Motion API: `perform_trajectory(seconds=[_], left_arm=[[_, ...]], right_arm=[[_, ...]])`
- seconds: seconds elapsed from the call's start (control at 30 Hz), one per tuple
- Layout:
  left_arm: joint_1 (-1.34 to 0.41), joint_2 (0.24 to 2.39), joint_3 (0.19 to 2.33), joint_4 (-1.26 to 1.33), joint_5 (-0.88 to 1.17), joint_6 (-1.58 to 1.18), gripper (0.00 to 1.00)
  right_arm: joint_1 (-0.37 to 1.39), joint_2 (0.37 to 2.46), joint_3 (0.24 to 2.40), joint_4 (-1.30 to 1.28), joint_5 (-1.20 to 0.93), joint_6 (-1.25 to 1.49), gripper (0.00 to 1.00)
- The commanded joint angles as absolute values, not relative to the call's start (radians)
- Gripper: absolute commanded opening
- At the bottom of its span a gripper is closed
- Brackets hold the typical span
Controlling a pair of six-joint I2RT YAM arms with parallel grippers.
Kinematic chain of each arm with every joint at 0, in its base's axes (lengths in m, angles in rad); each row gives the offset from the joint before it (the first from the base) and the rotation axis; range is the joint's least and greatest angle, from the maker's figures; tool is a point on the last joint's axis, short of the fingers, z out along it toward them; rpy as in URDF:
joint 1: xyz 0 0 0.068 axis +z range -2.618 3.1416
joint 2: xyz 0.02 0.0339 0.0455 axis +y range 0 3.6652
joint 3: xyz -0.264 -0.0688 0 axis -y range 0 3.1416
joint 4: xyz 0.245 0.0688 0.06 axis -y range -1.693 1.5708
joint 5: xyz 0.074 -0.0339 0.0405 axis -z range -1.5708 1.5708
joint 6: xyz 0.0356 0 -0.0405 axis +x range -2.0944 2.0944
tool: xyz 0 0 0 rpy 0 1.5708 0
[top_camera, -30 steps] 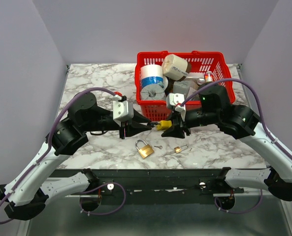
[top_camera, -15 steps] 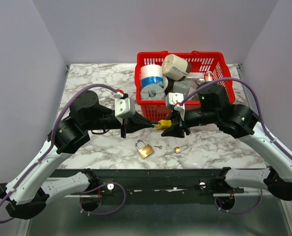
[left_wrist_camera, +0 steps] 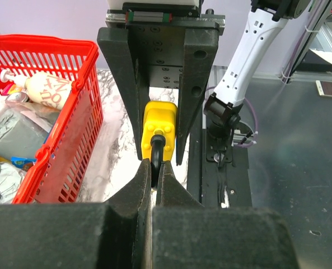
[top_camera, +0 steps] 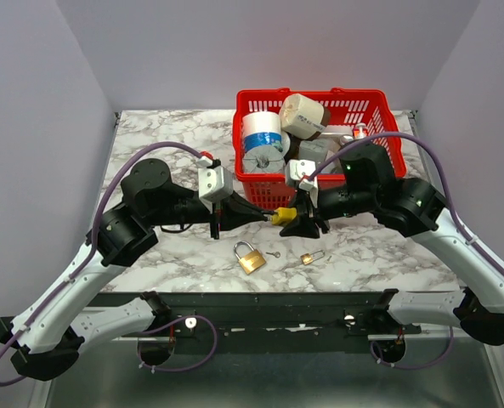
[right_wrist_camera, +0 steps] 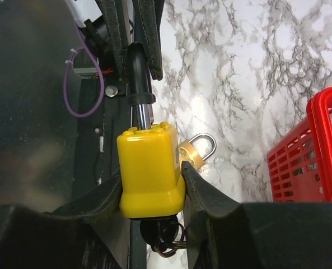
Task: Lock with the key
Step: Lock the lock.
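A yellow padlock (top_camera: 283,216) is held in the air between the two arms, in front of the red basket. My right gripper (right_wrist_camera: 152,185) is shut on its yellow body (right_wrist_camera: 150,171). A black key head with a ring (right_wrist_camera: 164,235) sticks out under the body. My left gripper (left_wrist_camera: 155,165) is shut on the padlock's black shackle (left_wrist_camera: 156,147); the same shackle shows in the right wrist view (right_wrist_camera: 139,73). A brass padlock (top_camera: 250,257), a small loose key (top_camera: 273,254) and a small brass padlock (top_camera: 309,257) lie on the marble table below.
The red basket (top_camera: 260,189) stands at the back, filled with a tape roll (top_camera: 263,140), a beige roll (top_camera: 302,115) and other items. The table's front edge and a black rail (top_camera: 260,299) lie just beyond the brass padlocks.
My left gripper has closed on the yellow padlock's shackle. The right gripper and padlock have stayed almost in place.
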State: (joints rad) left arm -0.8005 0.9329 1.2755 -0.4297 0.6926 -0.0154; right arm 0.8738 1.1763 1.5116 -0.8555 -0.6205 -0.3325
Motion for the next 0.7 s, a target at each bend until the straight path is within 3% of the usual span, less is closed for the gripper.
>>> perform_trajectory(seconds=[0.0, 0.67], left_arm=[[-0.819, 0.950, 1.204, -0.344, 0.736, -0.087, 0.00], [-0.870, 0.963, 1.066, -0.192, 0.733, -0.179, 0.00]], right_arm=[[0.879, 1.201, 1.568, -0.724, -0.699, -0.318, 0.01], [0.877, 1.247, 1.625, -0.684, -0.706, -0.298, 0.01]])
